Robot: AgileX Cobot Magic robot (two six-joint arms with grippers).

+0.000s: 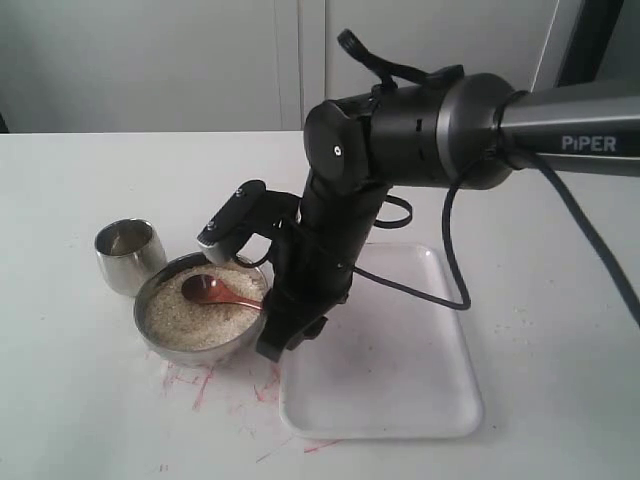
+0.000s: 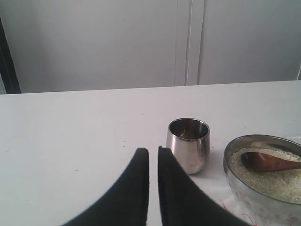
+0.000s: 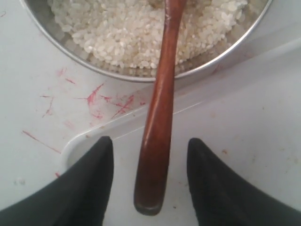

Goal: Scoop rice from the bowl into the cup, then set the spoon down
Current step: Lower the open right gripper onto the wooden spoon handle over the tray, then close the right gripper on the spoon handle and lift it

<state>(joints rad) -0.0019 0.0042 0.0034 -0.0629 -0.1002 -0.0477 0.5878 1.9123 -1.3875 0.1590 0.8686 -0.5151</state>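
Observation:
The steel bowl (image 1: 166,349) holds the rice (image 1: 205,322). The wooden spoon (image 1: 212,291) lies with its scoop on the rice and its handle over the bowl's rim. The handle's end rests above the white tray (image 3: 240,117). My right gripper (image 3: 150,140) is open, one finger on each side of the spoon's (image 3: 159,117) handle end, with gaps on both sides. The cup (image 1: 128,255) stands upright just left of the bowl. My left gripper (image 2: 151,149) is slightly open and empty, close beside the cup (image 2: 188,146); it is outside the exterior view.
The white tray (image 1: 400,370) lies right of the bowl, close to it. Red scribble marks (image 1: 205,385) stain the table in front of the bowl. The right arm (image 1: 340,220) leans over the tray toward the bowl.

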